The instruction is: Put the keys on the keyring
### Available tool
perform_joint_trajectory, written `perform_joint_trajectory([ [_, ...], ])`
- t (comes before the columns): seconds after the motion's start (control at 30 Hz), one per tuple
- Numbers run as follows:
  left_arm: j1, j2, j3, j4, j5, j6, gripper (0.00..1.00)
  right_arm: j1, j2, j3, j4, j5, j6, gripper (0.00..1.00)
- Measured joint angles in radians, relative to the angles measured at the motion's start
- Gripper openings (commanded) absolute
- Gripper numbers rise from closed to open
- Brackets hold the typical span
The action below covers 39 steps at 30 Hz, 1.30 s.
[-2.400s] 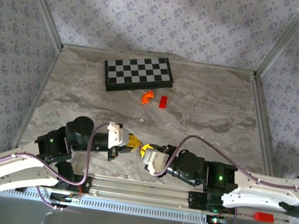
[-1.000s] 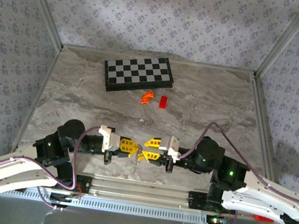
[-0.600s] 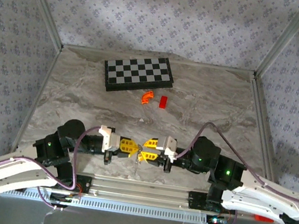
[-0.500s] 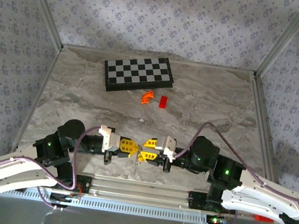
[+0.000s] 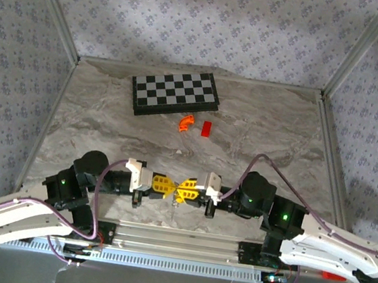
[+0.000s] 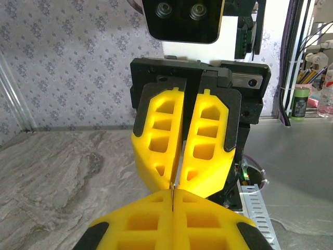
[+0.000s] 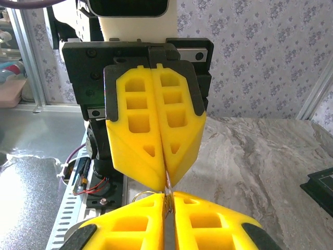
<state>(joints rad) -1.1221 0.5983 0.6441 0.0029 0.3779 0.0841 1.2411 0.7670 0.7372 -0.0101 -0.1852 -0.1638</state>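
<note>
High over the table's near edge, my left gripper (image 5: 172, 187) and right gripper (image 5: 182, 189) meet tip to tip. In the right wrist view my right gripper (image 7: 167, 196) is shut on the thin silvery wire ring of the keyring (image 7: 141, 196), whose loop curls out to the left. Facing it, my left gripper (image 7: 166, 183) is shut on a thin silver metal piece (image 7: 167, 178) seen edge-on. I cannot tell whether that piece is a key or part of the ring. The left wrist view has my left gripper (image 6: 172, 191) touching the right gripper (image 6: 176, 182). The keys' coloured heads are hidden.
A black-and-white checkerboard (image 5: 175, 93) lies at the back of the marble table (image 5: 268, 132). An orange curved piece (image 5: 187, 123) and a red block (image 5: 206, 128) sit just in front of it. A metal rail (image 5: 181, 243) runs along the near edge.
My right gripper has turned to face the left gripper, and its jaws have closed from open onto the ring. The left arm has stayed still and shut.
</note>
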Motion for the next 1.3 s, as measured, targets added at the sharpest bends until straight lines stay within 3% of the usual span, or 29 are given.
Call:
perform_joint_trajectory([
  [0.2,0.0,0.0,0.0,-0.005,-0.003,0.0,0.0,-0.005,0.0,0.0,-0.002,-0.003,0.008,0.0],
  [0.3,0.0,0.008,0.003,-0.031,-0.014,0.005,0.0,-0.005,0.006,0.003,-0.024,0.004,0.007,0.0],
  [0.5,0.0,0.069,0.095,-0.2,-0.102,0.048,0.17,-0.015,0.065,0.094,-0.198,0.052,-0.015,0.0],
  [0.93,0.0,0.134,0.193,-0.404,-0.184,0.1,0.2,-0.035,0.203,0.338,-0.563,0.084,-0.07,0.0],
  [1.3,0.0,0.142,0.193,-0.396,-0.171,0.107,0.2,-0.046,0.237,0.367,-0.621,0.064,-0.111,0.0],
])
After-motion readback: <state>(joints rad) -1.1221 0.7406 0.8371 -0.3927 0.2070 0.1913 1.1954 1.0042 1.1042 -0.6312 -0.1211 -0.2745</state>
